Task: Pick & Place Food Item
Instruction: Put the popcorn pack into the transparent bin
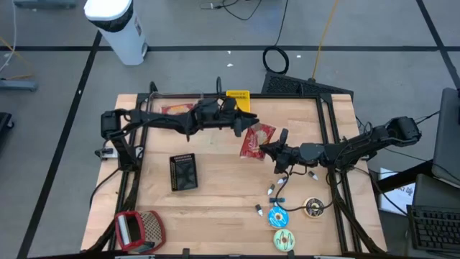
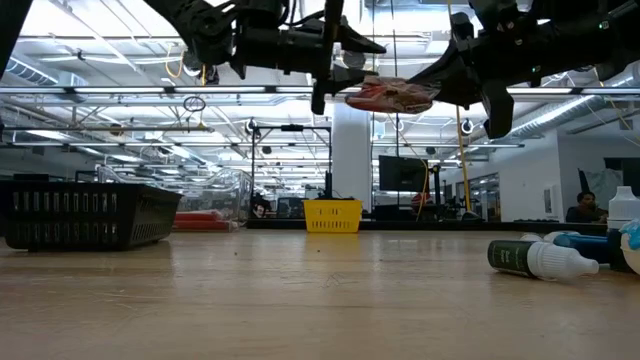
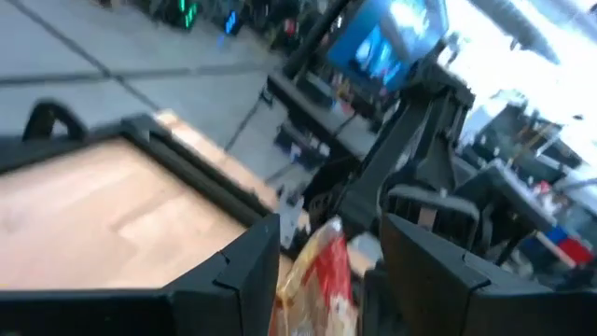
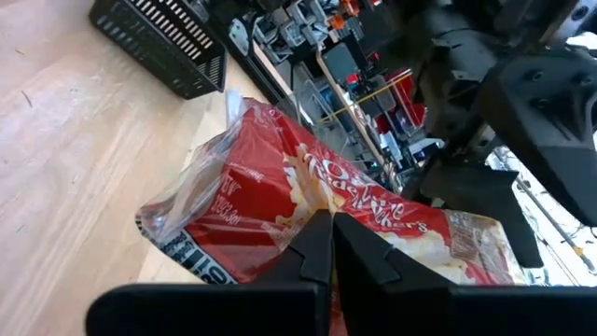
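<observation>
The red snack bag (image 1: 256,139) hangs in the air between both grippers, lifted clear of the table in the low view (image 2: 388,95). My right gripper (image 1: 269,150) comes from the table's right and is shut on the bag. My left gripper (image 1: 242,124) reaches in from the left. It is open, with its two fingers standing on either side of the bag's far end (image 3: 315,280); I cannot tell whether they touch it. My right gripper pinches the red bag between its two shut fingers at the printed face near one end (image 4: 308,219), coming roughly level from the table's right. The bag is lifted clear of the table and sticks out ahead of the fingers, roughly level.
A black mesh basket (image 1: 183,173) sits on the table's left half, a yellow basket (image 1: 238,97) at the far edge and a red basket (image 1: 136,229) at the near left corner. Small bottles and round toy foods (image 1: 282,216) lie near right. A clear tray (image 1: 175,109) stands far left.
</observation>
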You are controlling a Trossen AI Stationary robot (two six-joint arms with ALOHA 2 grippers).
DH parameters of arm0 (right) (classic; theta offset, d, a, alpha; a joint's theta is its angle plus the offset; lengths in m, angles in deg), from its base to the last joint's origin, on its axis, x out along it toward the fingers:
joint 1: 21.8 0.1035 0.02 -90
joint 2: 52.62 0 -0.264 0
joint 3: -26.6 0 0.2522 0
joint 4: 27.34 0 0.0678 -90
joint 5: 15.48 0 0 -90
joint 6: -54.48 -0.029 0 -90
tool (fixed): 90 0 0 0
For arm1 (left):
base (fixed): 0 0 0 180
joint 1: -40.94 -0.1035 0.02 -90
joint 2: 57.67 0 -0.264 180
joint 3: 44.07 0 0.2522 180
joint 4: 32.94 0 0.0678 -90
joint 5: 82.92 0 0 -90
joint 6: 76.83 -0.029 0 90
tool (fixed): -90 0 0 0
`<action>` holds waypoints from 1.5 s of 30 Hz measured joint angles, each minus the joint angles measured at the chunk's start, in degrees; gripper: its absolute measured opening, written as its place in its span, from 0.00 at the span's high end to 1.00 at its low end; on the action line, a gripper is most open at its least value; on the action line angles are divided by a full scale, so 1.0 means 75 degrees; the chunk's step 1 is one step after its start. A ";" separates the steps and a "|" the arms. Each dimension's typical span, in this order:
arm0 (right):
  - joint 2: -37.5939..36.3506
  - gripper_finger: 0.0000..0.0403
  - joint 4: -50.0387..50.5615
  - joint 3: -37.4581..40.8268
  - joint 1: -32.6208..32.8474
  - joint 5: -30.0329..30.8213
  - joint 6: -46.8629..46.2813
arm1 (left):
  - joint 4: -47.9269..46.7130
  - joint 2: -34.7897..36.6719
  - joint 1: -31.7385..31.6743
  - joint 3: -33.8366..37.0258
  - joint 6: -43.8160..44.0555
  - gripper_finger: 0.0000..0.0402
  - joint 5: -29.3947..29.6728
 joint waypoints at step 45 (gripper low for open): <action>-0.0012 0.98 -0.0123 -0.0002 -0.0121 -0.0003 -0.2598 | -0.1054 0.0206 -0.0454 -0.0226 -0.1593 0.97 -0.1060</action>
